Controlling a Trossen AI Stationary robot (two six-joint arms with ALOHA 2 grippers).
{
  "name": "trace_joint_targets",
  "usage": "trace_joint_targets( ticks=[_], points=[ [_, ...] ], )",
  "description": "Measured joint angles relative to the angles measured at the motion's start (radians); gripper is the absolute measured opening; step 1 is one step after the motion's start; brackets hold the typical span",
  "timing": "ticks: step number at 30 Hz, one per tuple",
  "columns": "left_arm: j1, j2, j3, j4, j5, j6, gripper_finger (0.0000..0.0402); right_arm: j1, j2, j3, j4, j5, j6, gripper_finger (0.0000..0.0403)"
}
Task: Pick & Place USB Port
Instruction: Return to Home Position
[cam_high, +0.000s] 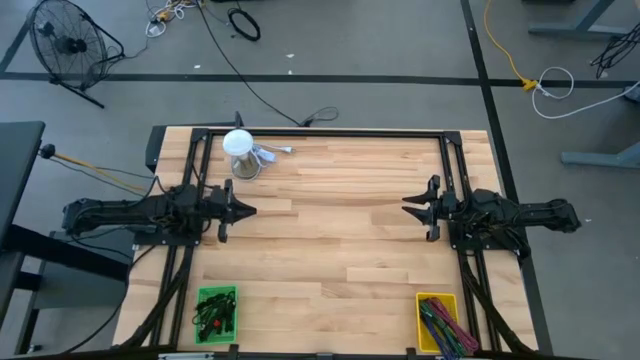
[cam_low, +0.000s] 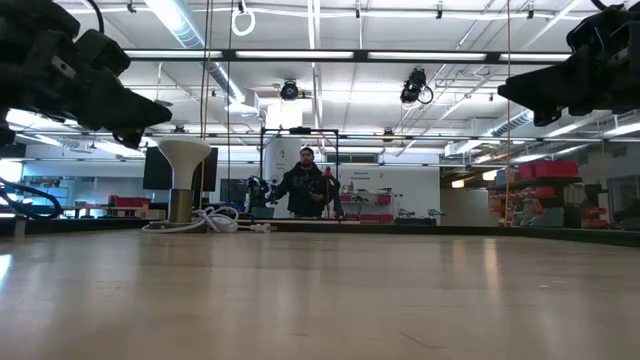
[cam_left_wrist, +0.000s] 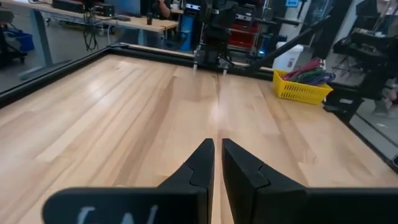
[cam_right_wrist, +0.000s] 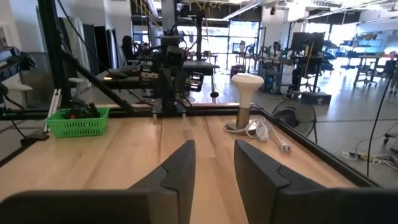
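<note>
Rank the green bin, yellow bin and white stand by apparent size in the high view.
Largest, looking alike, so not ranked: yellow bin and green bin.
Smallest: white stand.

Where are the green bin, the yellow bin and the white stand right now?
green bin (cam_right_wrist: 76, 127): right wrist view, on its front mesh wall.
yellow bin (cam_left_wrist: 301, 93): left wrist view, on its front wall.
white stand (cam_high: 238, 143): high view, on its round top.

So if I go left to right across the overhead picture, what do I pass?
Floor fan → green bin → left claw → right claw → yellow bin.
</note>
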Motion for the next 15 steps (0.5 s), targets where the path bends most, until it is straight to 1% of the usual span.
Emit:
trace_joint_targets(
  ticks=[6, 10, 15],
  points=[
    [0.000, 0.000, -0.001, 0.003, -0.021, 0.001, 0.0035, 0.000, 0.000, 0.000, 0.000, 0.000, 0.026, 0.0111],
    [0.000, 0.000, -0.001, 0.007, 0.019, -0.087, 0.0035, 0.000, 0.000, 0.000, 0.000, 0.000, 0.030, 0.0111],
    [0.000, 0.000, -0.001, 0.008, 0.025, -0.194, 0.0035, 0.000, 0.000, 0.000, 0.001, 0.000, 0.033, 0.0111]
  ],
)
